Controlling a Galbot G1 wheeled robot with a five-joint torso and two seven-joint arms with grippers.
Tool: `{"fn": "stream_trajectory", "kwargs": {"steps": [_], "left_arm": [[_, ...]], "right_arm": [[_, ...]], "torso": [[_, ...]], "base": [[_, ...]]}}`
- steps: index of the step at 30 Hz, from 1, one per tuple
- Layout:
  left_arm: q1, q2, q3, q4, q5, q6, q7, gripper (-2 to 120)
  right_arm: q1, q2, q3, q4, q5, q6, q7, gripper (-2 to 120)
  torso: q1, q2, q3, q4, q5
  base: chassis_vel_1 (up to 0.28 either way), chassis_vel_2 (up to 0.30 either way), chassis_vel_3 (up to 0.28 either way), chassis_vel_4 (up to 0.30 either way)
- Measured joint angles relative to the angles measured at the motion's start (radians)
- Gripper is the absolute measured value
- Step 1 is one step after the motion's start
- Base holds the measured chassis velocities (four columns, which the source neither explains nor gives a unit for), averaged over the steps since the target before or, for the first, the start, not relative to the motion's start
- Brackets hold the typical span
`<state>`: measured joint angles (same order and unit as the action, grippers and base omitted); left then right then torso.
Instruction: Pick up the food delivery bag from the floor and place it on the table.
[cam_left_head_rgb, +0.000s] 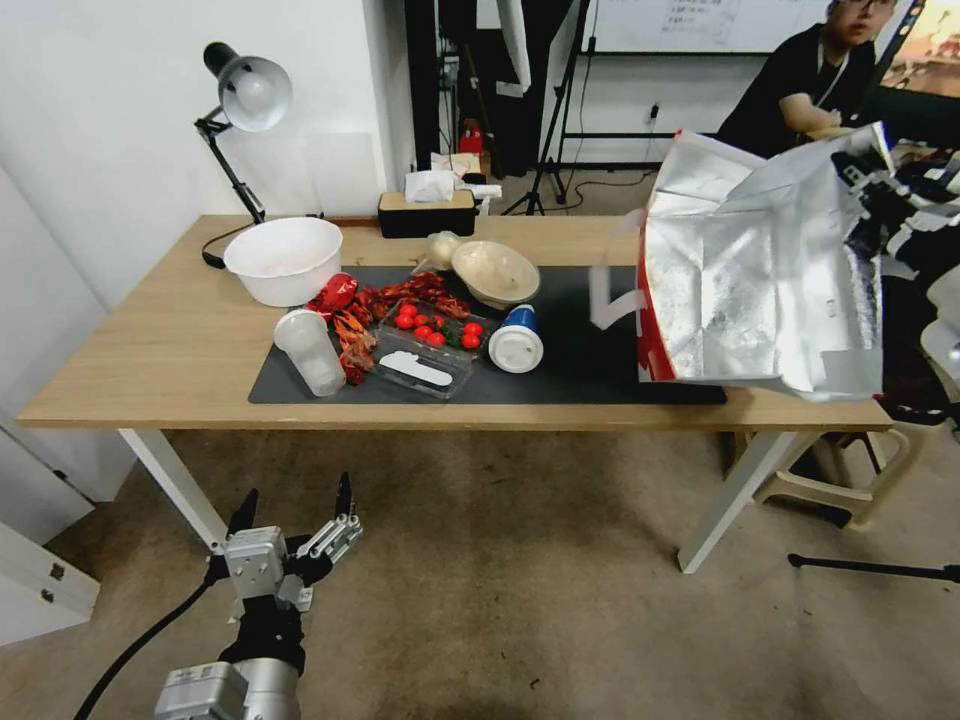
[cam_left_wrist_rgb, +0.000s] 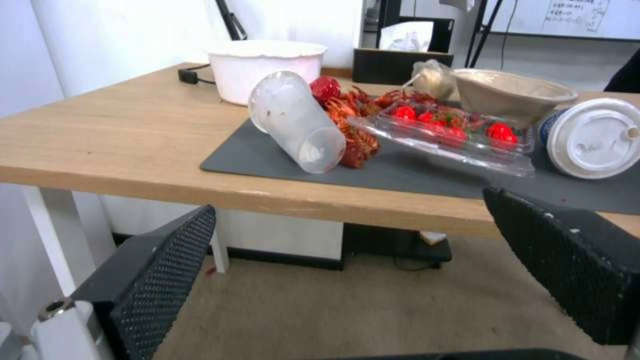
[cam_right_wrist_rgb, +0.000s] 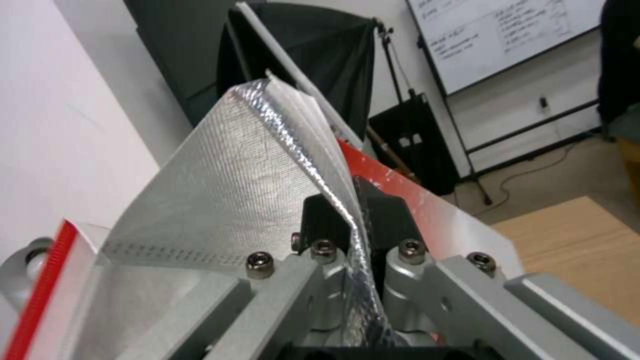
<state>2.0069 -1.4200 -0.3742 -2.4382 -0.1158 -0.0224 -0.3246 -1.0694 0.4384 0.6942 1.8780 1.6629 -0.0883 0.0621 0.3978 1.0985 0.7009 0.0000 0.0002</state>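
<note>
Right claw (cam_right_wrist_rgb: 357, 215) clamped on the foil-lined rim of the food delivery bag (cam_left_head_rgb: 760, 270), hanging it upright over the tabletop's (cam_left_head_rgb: 150, 340) right end, clear of the food; left claw (cam_left_head_rgb: 292, 520) waits spread, in front of the table's front edge, at about table height.

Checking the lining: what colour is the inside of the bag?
Silver foil, clearest in the head view: bag.

Left half of dark mat (cam_left_head_rgb: 590, 375) crowded: white bowl (cam_left_head_rgb: 284, 258), toppled clear cup (cam_left_head_rgb: 310, 350), crayfish (cam_left_head_rgb: 352, 335), tomato tray (cam_left_head_rgb: 435, 345), blue cup (cam_left_head_rgb: 517, 340). Food delivery bag (cam_left_head_rgb: 760, 270) blocks right end. Bare wood of table (cam_left_head_rgb: 150, 340) open at left.
</note>
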Motion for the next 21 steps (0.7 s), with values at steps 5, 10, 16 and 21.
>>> {"fn": "stream_trajectory", "kwargs": {"steps": [5, 10, 16, 21], "left_arm": [[0.002, 0.001, 0.001, 0.004, 0.003, -0.005, -0.002, 100], [0.005, 0.002, 0.001, 0.006, 0.005, -0.013, -0.002, 100], [0.007, 0.003, 0.001, 0.008, 0.006, -0.019, -0.003, 100], [0.008, 0.006, 0.000, 0.010, 0.005, -0.024, -0.004, 100]], "right_arm": [[0.016, -0.004, -0.024, -0.044, -0.002, -0.021, -0.068, 0], [0.075, 0.007, -0.084, -0.087, -0.015, -0.024, -0.054, 0], [0.104, 0.013, -0.108, -0.106, -0.022, -0.025, -0.022, 0], [0.121, 0.019, -0.122, -0.111, -0.033, -0.025, 0.004, 0]], "torso": [[0.000, 0.000, 0.000, -0.0003, -0.0001], [0.000, 0.000, 0.000, 0.0002, -0.0002], [0.000, 0.000, 0.000, 0.0000, -0.0002], [0.000, 0.000, 0.000, 0.0001, -0.0001]], "base": [[0.000, 0.000, 0.000, 0.000], [0.000, 0.000, 0.000, 0.000], [0.000, 0.000, 0.000, 0.000], [0.000, 0.000, 0.000, 0.000]]}}
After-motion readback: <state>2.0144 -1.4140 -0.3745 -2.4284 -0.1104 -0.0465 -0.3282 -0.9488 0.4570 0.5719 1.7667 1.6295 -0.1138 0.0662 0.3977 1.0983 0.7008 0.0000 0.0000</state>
